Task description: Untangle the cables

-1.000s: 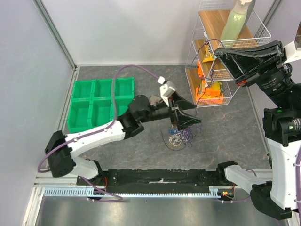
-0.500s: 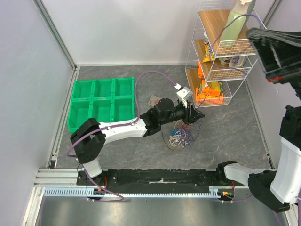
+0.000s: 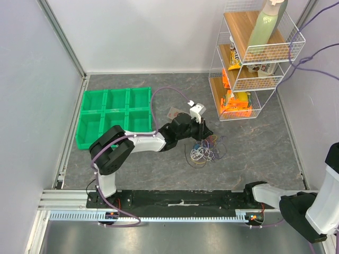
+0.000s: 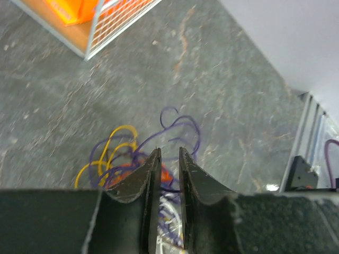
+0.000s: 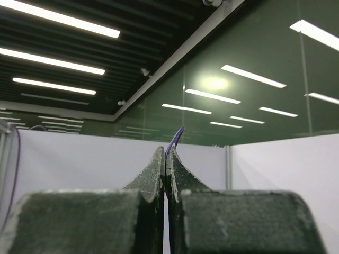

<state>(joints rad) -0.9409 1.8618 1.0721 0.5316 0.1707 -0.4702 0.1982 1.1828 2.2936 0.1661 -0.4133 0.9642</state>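
**Left gripper at the cable tangle, right gripper upturned with one strand**

On the grey tabletop [image 3: 254, 159], the cables [image 3: 204, 151] lie bunched near the foot of the wire shelf [image 3: 267, 52], to its left. Also left of the shelf, the left gripper [image 3: 206, 132] has its jaws a narrow slit apart. The right gripper [image 5: 166, 153] points at the ceiling and pinches a purple cable [image 5: 179, 138].

Top: I see bright, even light, soft shadows | left wrist: slightly soft, small glare on table [image 4: 271, 187] | right wrist: ceiling strips [image 5: 58, 26] glare, fingers [image 5: 151, 177] dark, backlit.
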